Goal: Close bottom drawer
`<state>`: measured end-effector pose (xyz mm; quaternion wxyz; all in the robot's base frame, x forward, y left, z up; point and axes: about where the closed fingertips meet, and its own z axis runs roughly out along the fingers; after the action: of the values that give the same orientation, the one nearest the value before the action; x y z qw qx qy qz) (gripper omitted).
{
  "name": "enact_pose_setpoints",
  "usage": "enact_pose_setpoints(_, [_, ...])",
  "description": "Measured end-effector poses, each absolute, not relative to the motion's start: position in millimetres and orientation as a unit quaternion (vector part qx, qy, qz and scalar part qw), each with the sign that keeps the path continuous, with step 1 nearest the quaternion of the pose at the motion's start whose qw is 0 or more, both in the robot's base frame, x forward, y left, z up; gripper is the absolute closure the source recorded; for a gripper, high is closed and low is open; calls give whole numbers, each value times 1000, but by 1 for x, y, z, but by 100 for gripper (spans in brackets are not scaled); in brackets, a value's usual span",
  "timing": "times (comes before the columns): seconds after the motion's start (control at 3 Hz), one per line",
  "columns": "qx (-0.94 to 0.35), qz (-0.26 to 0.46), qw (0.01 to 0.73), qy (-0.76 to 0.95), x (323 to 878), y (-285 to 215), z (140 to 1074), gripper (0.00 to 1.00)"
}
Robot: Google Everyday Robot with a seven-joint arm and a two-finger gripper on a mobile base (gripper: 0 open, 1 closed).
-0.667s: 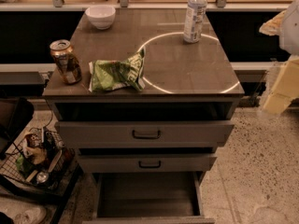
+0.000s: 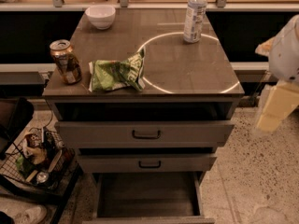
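Note:
The grey cabinet (image 2: 145,134) has three drawers. The bottom drawer (image 2: 147,195) is pulled far out, and I look down into its plain grey tray. Its front lies at the picture's bottom edge and its handle is out of view. The middle drawer (image 2: 147,163) and the wide top drawer (image 2: 145,134) stick out a little, each with a black handle. My gripper (image 2: 276,107), with pale yellowish fingers under a white arm part, hangs at the right edge of the view. It is to the right of the cabinet, higher than the cabinet top, and touches nothing.
On the cabinet top stand a soda can (image 2: 65,62), a green chip bag (image 2: 117,73), a white bowl (image 2: 100,15) and a water bottle (image 2: 195,14). A wire basket of clutter (image 2: 35,157) sits on the floor at the left. Speckled floor (image 2: 252,181) lies to the right.
The arm and gripper at the right edge have dropped a little lower. The drawers and the things on top have not moved.

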<state>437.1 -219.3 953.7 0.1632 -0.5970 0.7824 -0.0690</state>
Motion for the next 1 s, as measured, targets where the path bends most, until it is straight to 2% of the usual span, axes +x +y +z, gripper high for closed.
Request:
enact_pose_setpoints(0.67, [-580, -94, 122, 800, 402, -246, 834, 0])
enact_pose_setpoints(1.0, [-574, -73, 88, 811, 370, -254, 763, 0])
